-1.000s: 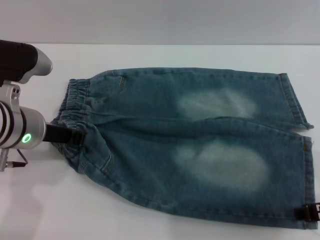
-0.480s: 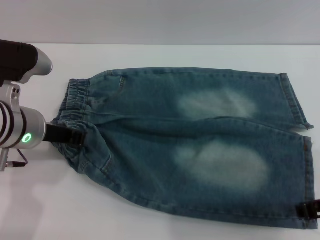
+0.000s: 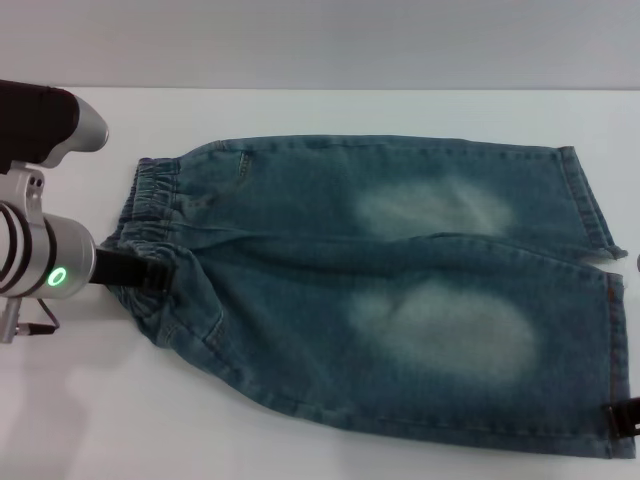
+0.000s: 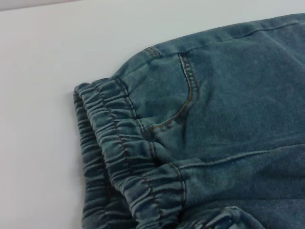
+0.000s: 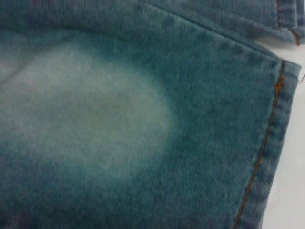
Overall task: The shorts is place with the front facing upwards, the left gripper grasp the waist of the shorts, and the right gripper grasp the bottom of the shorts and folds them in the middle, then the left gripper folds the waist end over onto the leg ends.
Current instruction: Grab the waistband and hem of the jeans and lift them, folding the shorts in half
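Blue denim shorts [image 3: 380, 290] lie flat on the white table, front up, with the elastic waist [image 3: 150, 215] at the left and the leg hems [image 3: 600, 250] at the right. My left gripper [image 3: 140, 272] sits at the near part of the waist, shut on the bunched waistband. The left wrist view shows the gathered waistband [image 4: 124, 157] and a front pocket seam [image 4: 190, 90]. My right gripper [image 3: 622, 418] shows as a dark bar on the near leg's hem corner at the lower right. In the right wrist view are the faded patch [image 5: 90, 109] and the stitched hem [image 5: 267, 143].
The white table [image 3: 330, 110] runs bare behind the shorts and along the left front [image 3: 90, 420]. My left arm's silver and black body [image 3: 40, 250] stands at the left edge, its green light on.
My right gripper has slid a little to the right along the near hem corner. The left gripper and the shorts have barely moved.
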